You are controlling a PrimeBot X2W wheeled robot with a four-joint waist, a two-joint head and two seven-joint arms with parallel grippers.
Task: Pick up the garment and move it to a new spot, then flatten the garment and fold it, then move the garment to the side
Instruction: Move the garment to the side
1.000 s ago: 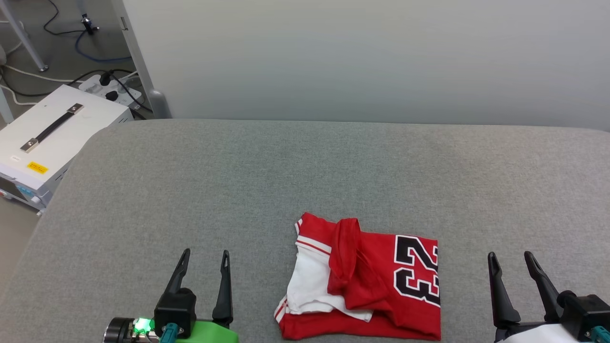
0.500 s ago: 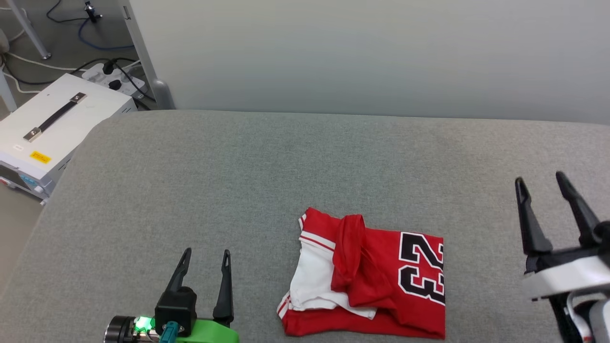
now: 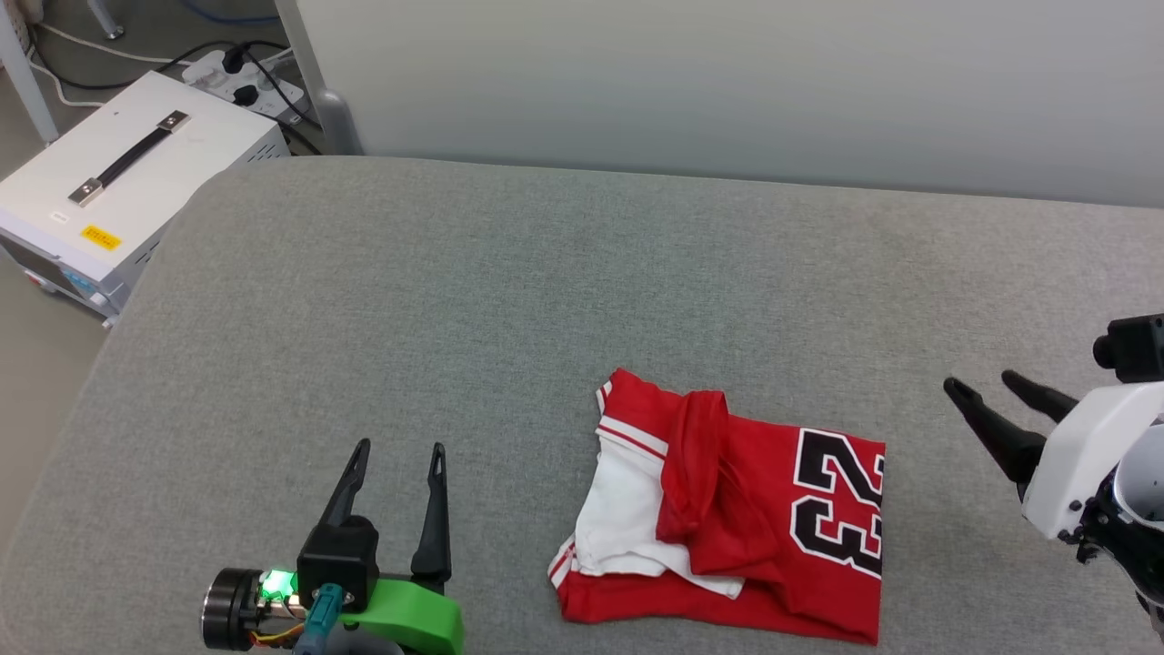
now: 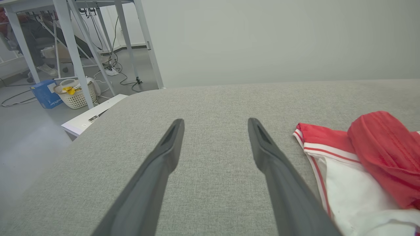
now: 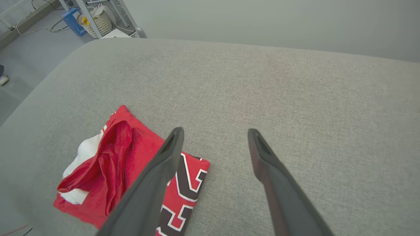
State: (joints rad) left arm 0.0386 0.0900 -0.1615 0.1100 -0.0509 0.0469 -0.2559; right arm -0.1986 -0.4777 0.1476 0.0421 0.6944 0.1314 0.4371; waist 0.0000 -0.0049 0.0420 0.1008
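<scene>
Head view, hazards and stock.

Hazards, gravest first:
1. The garment (image 3: 727,518), lower centre-right of frame, lies as a loosely layered bundle with a raised red ridge across its top. A pinch on that ridge alone would likely lift one layer and spill the rest open.
2. The soft cloth rests on the grey padded surface (image 3: 455,300). A low sweep of the fingers could drag or rumple the cloth, or catch the upholstery.
3. A one-sided lift from the edge bearing the black "23" may leave the white sleeve trailing.

Count, largest to smallest:
- One grey padded surface.
- One garment, red with a white sleeve, touched by nothing.
- One white case (image 3: 136,182) with a black handle, upper left.
- One right gripper (image 3: 978,380), right edge, fingers spread and empty. It is aimed left toward the garment and well apart from it.
- One left gripper (image 3: 401,446), lower left, fingers spread and empty. It is near the garment's left side without touching.
- One power strip (image 3: 259,86), top left.
</scene>
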